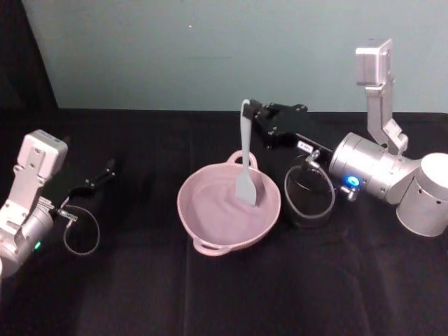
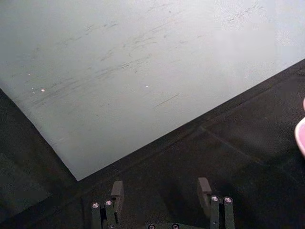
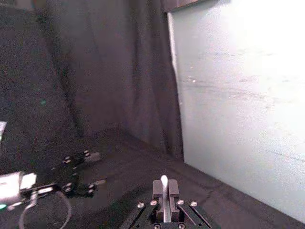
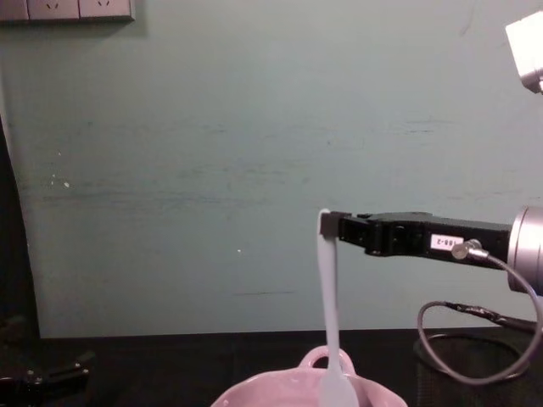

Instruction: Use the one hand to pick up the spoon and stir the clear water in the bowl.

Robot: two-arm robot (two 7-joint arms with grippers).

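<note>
The seemingly light, stiff spoon (image 1: 246, 150) hangs clamped at its handle tip in the right gripper (image 1: 251, 109); the left gripper (image 1: 108, 169) sits parked just above the table, fingers apart.

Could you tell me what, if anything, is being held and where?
The right tool holds the spoon by its handle tip; the left tool holds nothing.

Slim black right gripper (image 1: 250, 108), held level, pinches the long white plastic spoon (image 1: 245, 150); black left gripper (image 2: 159, 188) sits low, seemingly parked, fingers apart
</note>
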